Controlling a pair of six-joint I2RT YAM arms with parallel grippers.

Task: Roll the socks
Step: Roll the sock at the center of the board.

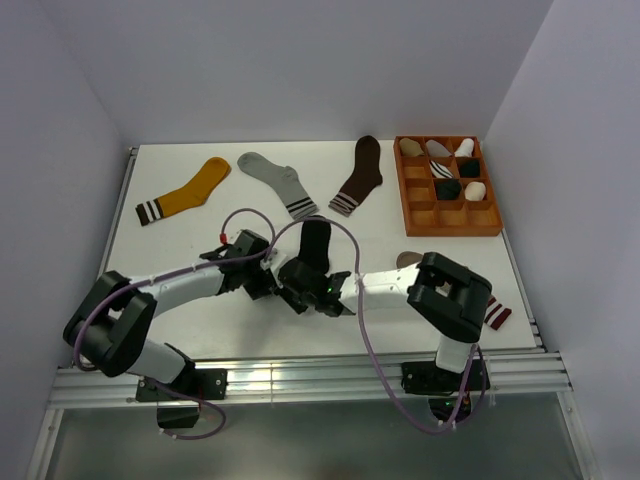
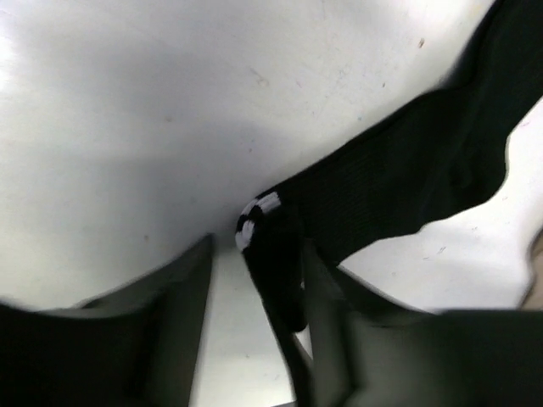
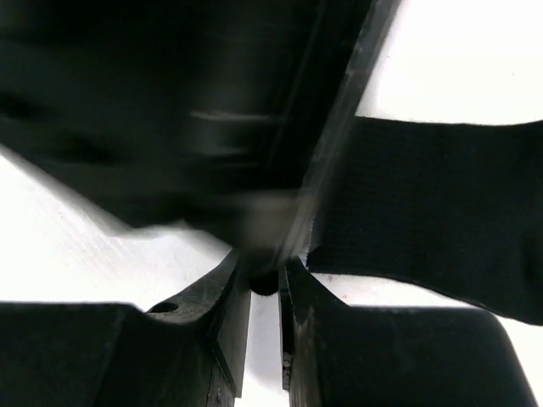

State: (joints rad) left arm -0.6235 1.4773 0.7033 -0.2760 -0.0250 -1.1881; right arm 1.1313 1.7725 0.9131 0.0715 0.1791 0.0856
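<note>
The black sock with white cuff stripes [image 1: 316, 243] lies on the surface [image 1: 200, 320] to the left of the wooden compartment tray [image 1: 450, 230] and nearer the arms than it. Its long axis runs away from the arm bases: the foot end points toward the far wall and the cuff sits at the near end, right where both arms meet.

The roll has to start from that cuff. Both sets of jaws are at it, the left gripper [image 1: 272, 278] coming in from the side away from the tray and the right gripper [image 1: 300, 290] from the tray side. Neither is clearly nearer.

The overhead view hides the cuff under the two wrists. The left wrist camera shows it plainly: the striped cuff [image 2: 254, 219], folded over, lies between spread jaws. It leans on the tray-side finger, with bare surface showing on the other side, so I judge it loose rather than pinched.

The right wrist camera shows its jaws drawn to a narrow slit, with something dark at their tips. Whether that is sock fabric in a grip, I cannot tell through the blur.
</note>
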